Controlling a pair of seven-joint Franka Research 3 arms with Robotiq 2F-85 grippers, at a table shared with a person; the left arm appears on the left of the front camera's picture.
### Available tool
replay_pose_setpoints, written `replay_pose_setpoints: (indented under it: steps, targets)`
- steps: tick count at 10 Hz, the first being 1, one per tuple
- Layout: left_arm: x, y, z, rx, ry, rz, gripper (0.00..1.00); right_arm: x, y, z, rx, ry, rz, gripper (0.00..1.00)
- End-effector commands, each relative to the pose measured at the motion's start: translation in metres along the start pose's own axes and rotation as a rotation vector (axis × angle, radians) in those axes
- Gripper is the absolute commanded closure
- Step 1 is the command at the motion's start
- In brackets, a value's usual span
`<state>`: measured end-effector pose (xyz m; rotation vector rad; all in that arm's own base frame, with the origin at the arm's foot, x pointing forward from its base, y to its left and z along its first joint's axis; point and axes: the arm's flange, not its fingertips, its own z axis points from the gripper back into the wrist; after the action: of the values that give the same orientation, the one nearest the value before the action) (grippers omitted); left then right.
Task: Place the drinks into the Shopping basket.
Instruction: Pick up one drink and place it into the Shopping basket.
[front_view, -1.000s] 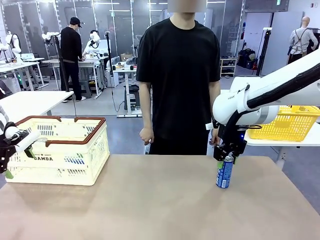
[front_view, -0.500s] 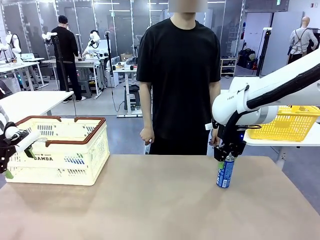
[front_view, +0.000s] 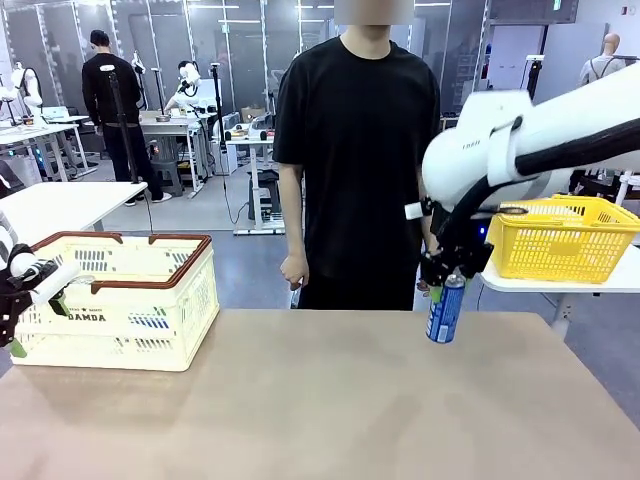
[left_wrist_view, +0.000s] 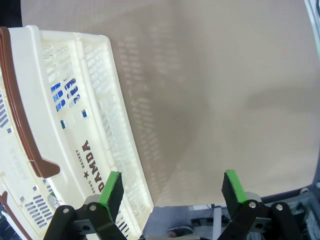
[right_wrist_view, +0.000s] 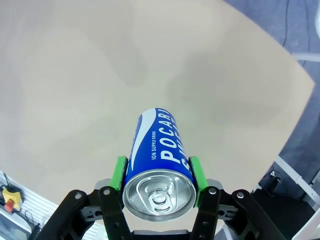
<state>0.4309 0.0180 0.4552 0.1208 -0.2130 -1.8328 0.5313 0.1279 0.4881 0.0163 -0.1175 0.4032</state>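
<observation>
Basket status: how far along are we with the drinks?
Done: at least one blue can shows through the basket lattice; I can't count them. In hand: the right gripper is shut on a blue can, held clear of the table at its far right. Left: carry it across to the basket. The left gripper hangs open beside the basket.
</observation>
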Motion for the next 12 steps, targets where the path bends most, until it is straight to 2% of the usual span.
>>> replay_pose_setpoints:
  steps: [1,3,7,12]
  targets:
    - [0.001,-0.004,0.000,0.000,0.004,0.005,0.00,-0.018,0.016,0.035,-0.056,-0.019,-0.017,0.77]
    - [0.001,-0.004,0.000,0.000,0.004,0.005,0.00,-0.028,0.030,0.057,-0.058,-0.042,0.002,0.77]
    - [0.001,-0.004,0.000,0.000,0.004,0.005,0.00,-0.036,0.057,0.059,-0.041,-0.081,0.034,0.77]
    - [0.001,-0.004,0.000,0.000,0.004,0.005,0.00,-0.008,0.155,0.015,-0.023,-0.066,0.296,0.77]
